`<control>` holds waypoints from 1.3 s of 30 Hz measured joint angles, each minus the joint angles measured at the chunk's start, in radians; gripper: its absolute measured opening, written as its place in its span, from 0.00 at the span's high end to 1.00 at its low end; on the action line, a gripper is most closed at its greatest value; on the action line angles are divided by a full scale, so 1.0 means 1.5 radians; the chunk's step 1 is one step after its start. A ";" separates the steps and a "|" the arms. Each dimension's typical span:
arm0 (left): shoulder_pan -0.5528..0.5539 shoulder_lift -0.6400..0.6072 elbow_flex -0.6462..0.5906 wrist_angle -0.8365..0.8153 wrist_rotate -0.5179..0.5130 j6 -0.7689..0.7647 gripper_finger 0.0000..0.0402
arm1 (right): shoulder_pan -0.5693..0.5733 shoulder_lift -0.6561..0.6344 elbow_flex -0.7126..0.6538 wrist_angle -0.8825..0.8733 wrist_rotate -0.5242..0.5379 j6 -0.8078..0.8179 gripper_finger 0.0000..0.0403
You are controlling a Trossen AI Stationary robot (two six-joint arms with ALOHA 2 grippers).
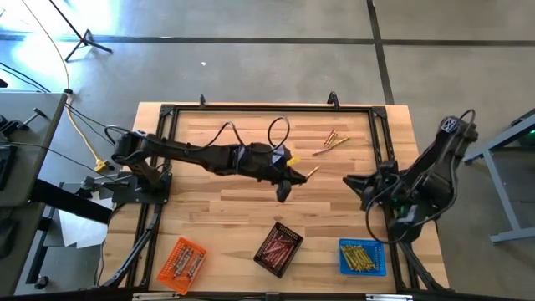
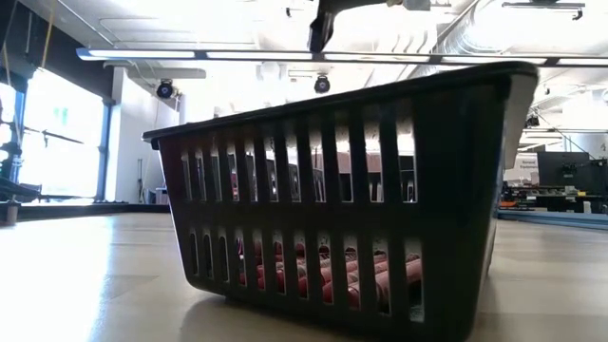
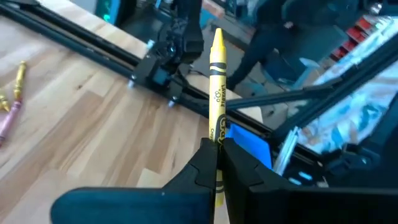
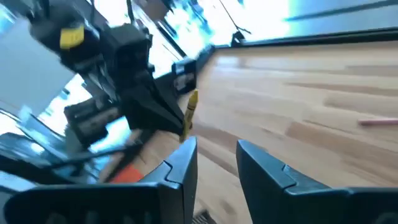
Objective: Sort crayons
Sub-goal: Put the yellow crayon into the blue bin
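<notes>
Over the desk (image 1: 226,201) from above, the left hand (image 1: 288,177) carries a yellow crayon (image 1: 311,172) at mid-desk; loose crayons (image 1: 332,140) lie beyond. Left wrist view: its fingers clamp the crayon upright. Right wrist view: the idle right hand (image 4: 216,163) sits open. Next, likely, comes travel to the blue tray (image 1: 361,257) of yellows.

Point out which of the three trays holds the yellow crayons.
The blue tray, at the table's near right corner; the black one holds red crayons, the orange one brownish ones.
</notes>
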 joint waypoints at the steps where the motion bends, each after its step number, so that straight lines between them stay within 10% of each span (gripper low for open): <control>1: -0.004 0.000 0.000 0.001 -0.013 -0.005 1.00 | 0.000 -0.012 -0.030 0.044 0.020 -0.010 0.75; 18: -0.018 0.000 0.000 0.049 -0.069 -0.100 1.00 | -0.090 -0.053 -0.223 0.476 0.115 -0.149 0.53; 28: -0.015 0.000 0.000 0.049 -0.070 -0.104 1.00 | -0.224 -0.048 -0.223 0.756 -0.005 -0.452 0.53; 39: -0.014 0.000 0.000 0.049 -0.070 -0.103 1.00 | -0.307 -0.033 -0.223 0.784 -0.114 -0.458 0.53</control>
